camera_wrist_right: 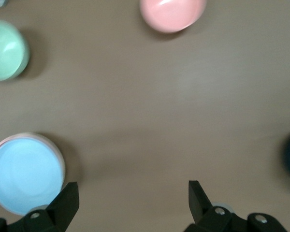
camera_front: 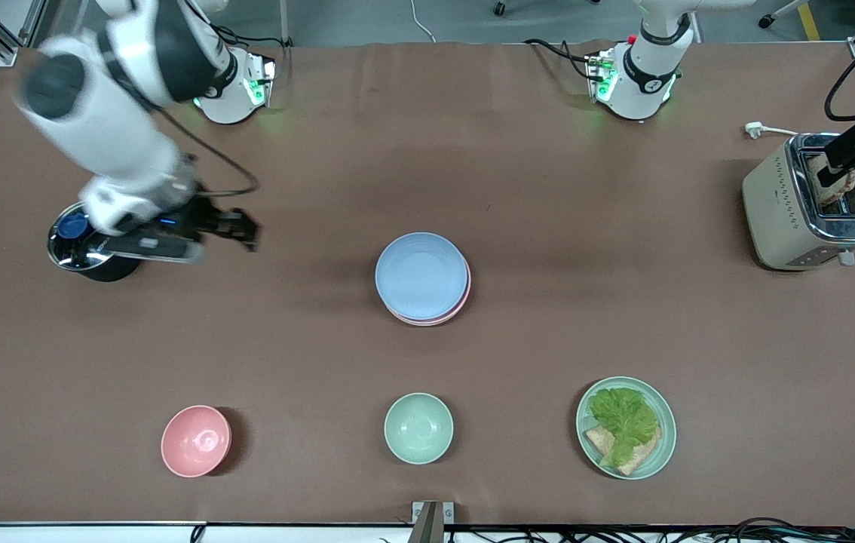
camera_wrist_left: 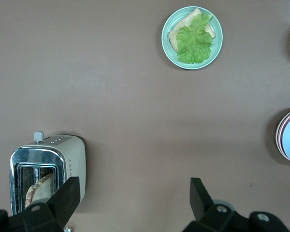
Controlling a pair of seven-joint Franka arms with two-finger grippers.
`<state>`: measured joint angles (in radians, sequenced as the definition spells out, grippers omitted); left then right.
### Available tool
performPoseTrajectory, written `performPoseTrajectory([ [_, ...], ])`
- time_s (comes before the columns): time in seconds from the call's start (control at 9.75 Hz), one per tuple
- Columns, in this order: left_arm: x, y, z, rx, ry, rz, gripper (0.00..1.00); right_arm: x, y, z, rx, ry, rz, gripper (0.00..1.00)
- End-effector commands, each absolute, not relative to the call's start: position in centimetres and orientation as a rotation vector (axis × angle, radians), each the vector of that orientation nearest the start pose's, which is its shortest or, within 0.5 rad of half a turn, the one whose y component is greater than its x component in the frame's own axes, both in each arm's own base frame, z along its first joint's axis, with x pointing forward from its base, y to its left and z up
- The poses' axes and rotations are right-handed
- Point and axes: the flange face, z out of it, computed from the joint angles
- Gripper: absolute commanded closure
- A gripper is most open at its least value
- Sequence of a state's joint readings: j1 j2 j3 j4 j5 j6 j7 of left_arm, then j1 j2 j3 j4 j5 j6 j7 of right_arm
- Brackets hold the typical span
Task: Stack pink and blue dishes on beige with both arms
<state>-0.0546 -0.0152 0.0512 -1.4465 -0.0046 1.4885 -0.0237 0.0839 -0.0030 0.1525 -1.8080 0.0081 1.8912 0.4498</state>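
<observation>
Fingers on both of my grippers are spread wide and holding nothing. I am taking the plate stack at the middle of the brown table (camera_front: 548, 151) as my landmark.

My right gripper (camera_front: 243, 230) is hanging over bare table, well apart from the stack toward the right arm's end, just beside a dark steel pot (camera_front: 84, 245). My left gripper (camera_wrist_left: 133, 200) is hanging over the toaster (camera_front: 812, 200), well apart from the stack toward the left arm's end; that arm is waiting.

On the stack, the blue plate (camera_front: 421, 274) is lying on top, and the pink plate (camera_front: 465, 298) is showing only as a thin rim beneath it. I cannot see the beige plate, which may be hidden under both.

Nearer the front camera than the stack are sitting a mint-green plate (camera_front: 665, 437) with lettuce and bread, a pink bowl (camera_front: 196, 440) and a mint-green bowl (camera_front: 418, 427).

I am judging the stacking as finished or nearly so. Next, I should be keeping both grippers clear of the stack and checking that the plates sit centred.
</observation>
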Motion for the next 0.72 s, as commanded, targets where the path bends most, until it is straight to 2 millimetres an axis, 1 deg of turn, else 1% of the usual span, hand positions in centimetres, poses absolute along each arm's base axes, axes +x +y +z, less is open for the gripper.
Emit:
performPoseTrajectory([
  [0.0, 54.1, -0.3, 66.8, -3.163, -0.055, -0.011, 0.00, 57.6, 3.5, 58.4, -3.119, 0.337, -0.166, 0.00],
  [0.1, 54.1, -0.5, 66.8, -3.162, -0.050, -0.011, 0.00, 57.3, -0.6, 60.8, -3.133, 0.296, -0.169, 0.00],
  [0.21, 54.1, -0.7, 66.8, -3.159, -0.048, -0.011, 0.00, 56.8, -2.9, 63.8, -3.140, 0.265, -0.158, 0.00],
  [0.31, 54.1, -1.3, 66.7, -3.156, -0.027, -0.007, 0.00, 55.7, -3.7, 67.0, -3.144, 0.270, -0.137, 0.00],
  [0.41, 54.0, -1.6, 66.8, -3.153, -0.020, -0.007, 0.00, 55.1, -4.3, 68.1, -3.147, 0.264, -0.098, 0.00],
  [0.51, 54.0, -1.7, 66.8, -3.151, -0.015, -0.009, 0.00, 54.9, -4.3, 68.1, -3.150, 0.265, -0.085, 0.00],
  [0.62, 54.0, -2.2, 66.7, -3.149, -0.001, -0.004, 0.00, 54.9, -4.9, 68.1, -3.152, 0.250, -0.085, 0.00],
])
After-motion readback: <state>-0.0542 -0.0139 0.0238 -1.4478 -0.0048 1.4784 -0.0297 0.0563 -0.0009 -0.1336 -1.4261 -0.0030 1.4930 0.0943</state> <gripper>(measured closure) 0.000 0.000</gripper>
